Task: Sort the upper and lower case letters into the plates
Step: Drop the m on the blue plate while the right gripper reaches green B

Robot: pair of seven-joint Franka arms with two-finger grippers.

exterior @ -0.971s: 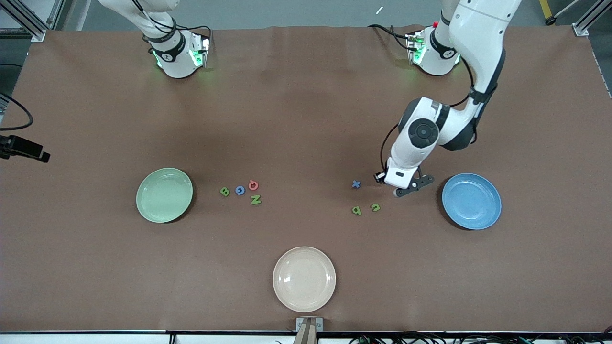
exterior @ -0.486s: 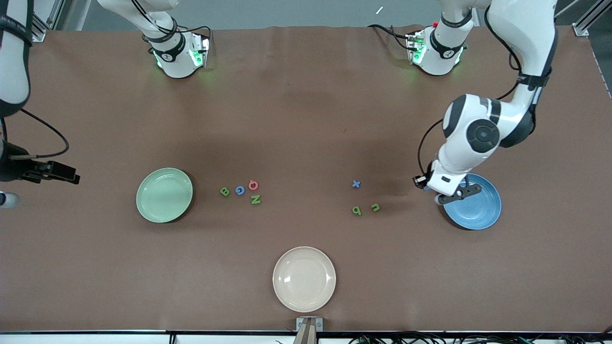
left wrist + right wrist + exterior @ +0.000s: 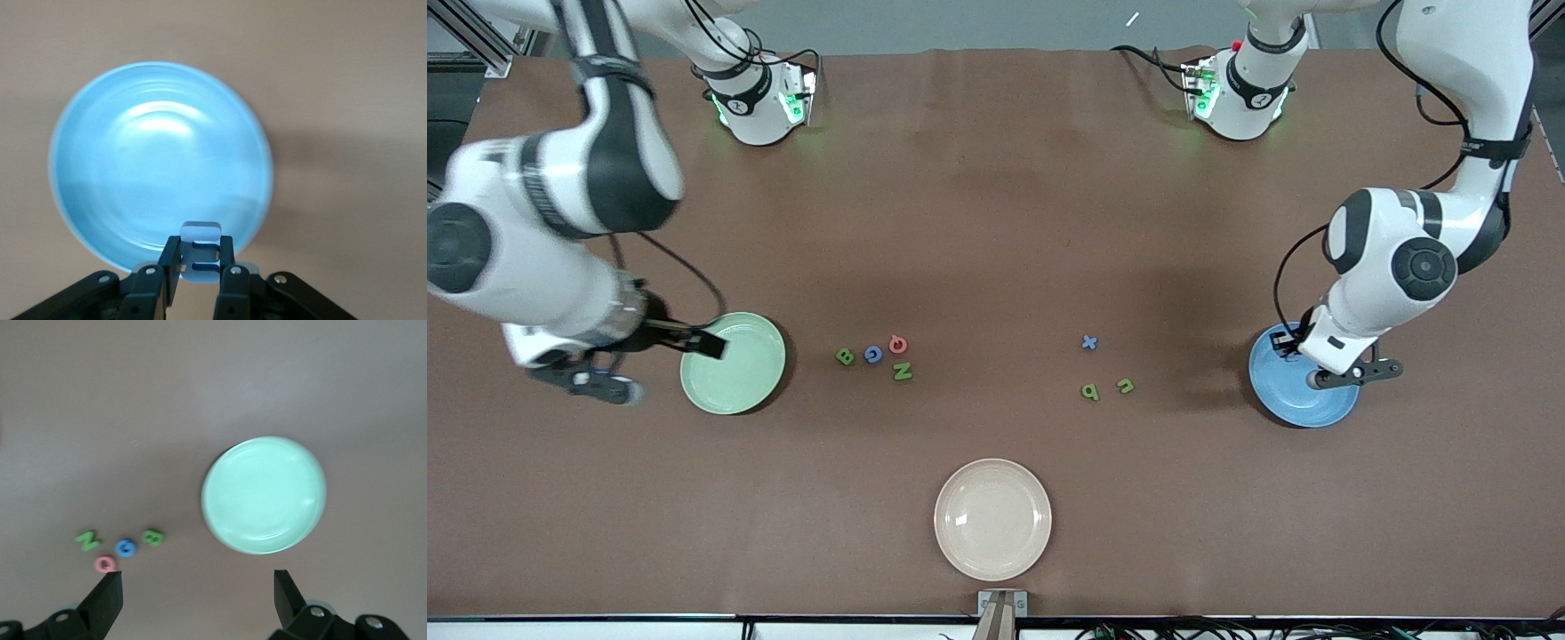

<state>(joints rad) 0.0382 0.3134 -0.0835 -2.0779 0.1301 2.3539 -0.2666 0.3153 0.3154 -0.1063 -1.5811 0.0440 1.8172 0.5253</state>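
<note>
My left gripper [image 3: 1286, 341] is shut on the blue m [image 3: 200, 252] and holds it over the rim of the bright blue plate [image 3: 1303, 398], which also shows in the left wrist view [image 3: 160, 160]. My right gripper [image 3: 698, 342] is open and empty over the mint green plate's [image 3: 738, 378] edge toward the right arm's end. Green B [image 3: 845, 356], blue G [image 3: 873, 354], red Q [image 3: 898, 344] and green N [image 3: 903, 372] lie beside the mint plate [image 3: 263, 495]. Blue x [image 3: 1088, 341] and two green lower-case letters [image 3: 1090, 391] [image 3: 1125, 386] lie toward the blue plate.
A cream-beige plate [image 3: 992, 519] sits near the table's front edge, nearer the camera than the letters. Both arm bases stand along the table's back edge. Brown cloth covers the table.
My left gripper carried the blue m from beside the x to over the blue plate. My right arm swung in from the table's end to the mint plate.
</note>
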